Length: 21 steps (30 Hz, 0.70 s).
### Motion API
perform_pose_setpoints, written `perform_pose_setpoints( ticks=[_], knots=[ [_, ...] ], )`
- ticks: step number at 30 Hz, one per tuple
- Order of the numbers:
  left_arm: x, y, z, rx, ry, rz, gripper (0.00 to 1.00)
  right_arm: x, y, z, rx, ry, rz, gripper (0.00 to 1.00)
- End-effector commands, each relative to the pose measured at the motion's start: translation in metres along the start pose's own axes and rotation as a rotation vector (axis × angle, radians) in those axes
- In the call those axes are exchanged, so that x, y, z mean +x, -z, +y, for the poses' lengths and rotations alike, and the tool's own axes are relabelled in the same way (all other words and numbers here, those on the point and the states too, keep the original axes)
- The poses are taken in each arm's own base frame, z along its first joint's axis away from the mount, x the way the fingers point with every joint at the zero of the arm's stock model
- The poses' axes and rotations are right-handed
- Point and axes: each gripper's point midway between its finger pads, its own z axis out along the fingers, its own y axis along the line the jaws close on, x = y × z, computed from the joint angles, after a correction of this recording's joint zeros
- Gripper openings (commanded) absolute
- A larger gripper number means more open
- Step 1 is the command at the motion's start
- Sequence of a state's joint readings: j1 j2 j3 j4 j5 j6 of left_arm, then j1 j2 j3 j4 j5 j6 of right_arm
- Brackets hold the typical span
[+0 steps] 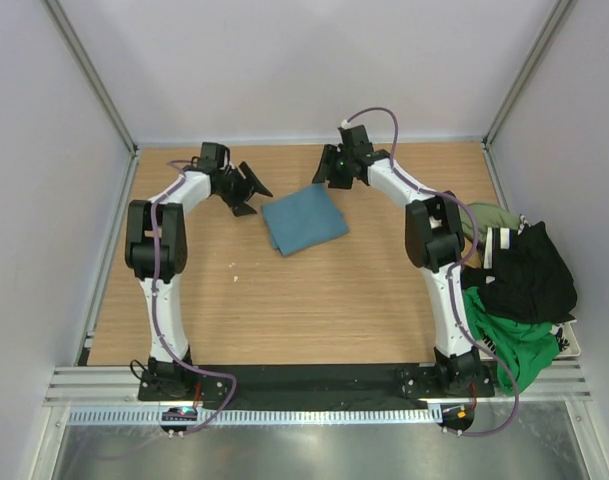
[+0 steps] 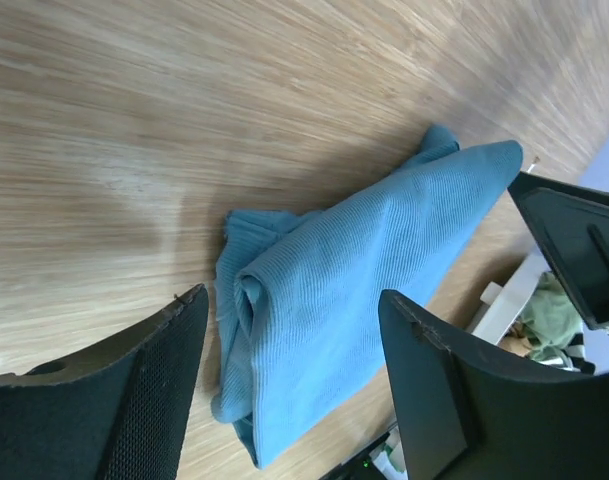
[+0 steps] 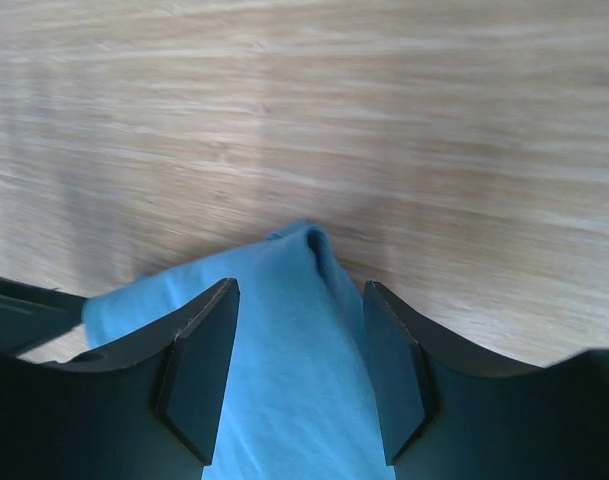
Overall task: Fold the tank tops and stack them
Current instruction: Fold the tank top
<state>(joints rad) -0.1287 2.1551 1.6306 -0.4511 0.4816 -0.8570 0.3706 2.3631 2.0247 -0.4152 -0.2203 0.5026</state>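
A teal blue tank top [image 1: 304,222] lies folded into a small rectangle on the wooden table, far centre. My left gripper [image 1: 249,192] hovers just off its left corner, open, with nothing between its jaws. In the left wrist view the folded teal top [image 2: 364,260] lies on the wood beyond my left gripper [image 2: 294,340]. My right gripper [image 1: 329,170] is open at the top's far right corner. In the right wrist view that teal corner [image 3: 294,400] shows below my right gripper [image 3: 299,290], touching neither pad. More tank tops lie heaped at the right: black [image 1: 529,270], green [image 1: 509,345], olive [image 1: 489,218].
The heap of tops rests on a white tray [image 1: 572,340] at the table's right edge. White walls and metal posts enclose the table on three sides. My right gripper's black body [image 2: 574,250] shows at the right of the left wrist view.
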Motion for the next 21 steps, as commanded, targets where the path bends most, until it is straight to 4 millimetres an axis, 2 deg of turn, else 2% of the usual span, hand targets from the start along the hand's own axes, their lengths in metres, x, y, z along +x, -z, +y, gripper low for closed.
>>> perform_pose_setpoints(
  ticks=[1, 2, 3, 5, 7, 8, 9, 11, 12, 13, 15, 18, 21],
  knots=[
    [-0.013, 0.025, -0.013, -0.008, -0.058, -0.092, 0.7, -0.043, 0.038, 0.027, -0.058, 0.053, -0.153, 0.59],
    [-0.013, 0.038, -0.021, 0.005, -0.075, -0.116, 0.7, -0.031, 0.037, 0.018, -0.039, 0.055, -0.131, 0.59],
    [-0.008, 0.041, -0.017, -0.007, -0.086, -0.117, 0.7, -0.038, 0.051, 0.023, -0.049, 0.081, -0.161, 0.59],
    [-0.004, 0.053, -0.021, -0.016, -0.109, -0.151, 0.7, -0.023, 0.053, 0.012, -0.022, 0.092, -0.133, 0.59],
    [0.013, 0.05, -0.014, -0.041, -0.122, -0.134, 0.71, -0.015, 0.061, 0.008, -0.008, 0.108, -0.119, 0.64],
    [0.016, 0.049, -0.014, -0.04, -0.132, -0.141, 0.71, -0.001, 0.058, -0.001, 0.012, 0.105, -0.091, 0.67],
    [0.03, 0.048, -0.009, -0.049, -0.135, -0.127, 0.72, 0.003, 0.058, -0.004, 0.015, 0.108, -0.089, 0.71],
    [0.036, 0.045, -0.009, -0.033, -0.147, -0.141, 0.73, 0.019, 0.058, -0.013, 0.022, 0.11, -0.058, 0.72],
    [0.048, 0.044, -0.004, -0.032, -0.148, -0.129, 0.73, 0.023, 0.057, -0.012, 0.013, 0.112, -0.051, 0.72],
    [0.049, 0.044, -0.008, -0.011, -0.159, -0.145, 0.75, 0.033, 0.055, -0.017, 0.01, 0.106, -0.029, 0.71],
    [0.059, 0.042, -0.003, -0.017, -0.166, -0.144, 0.73, 0.037, 0.056, -0.014, -0.011, 0.103, -0.029, 0.68],
    [0.066, 0.034, -0.002, -0.013, -0.178, -0.135, 0.68, 0.05, 0.051, -0.016, -0.03, 0.09, 0.008, 0.62],
    [0.065, 0.027, 0.001, -0.02, -0.173, -0.128, 0.63, 0.059, 0.046, -0.018, -0.04, 0.074, 0.027, 0.56]
  ],
)
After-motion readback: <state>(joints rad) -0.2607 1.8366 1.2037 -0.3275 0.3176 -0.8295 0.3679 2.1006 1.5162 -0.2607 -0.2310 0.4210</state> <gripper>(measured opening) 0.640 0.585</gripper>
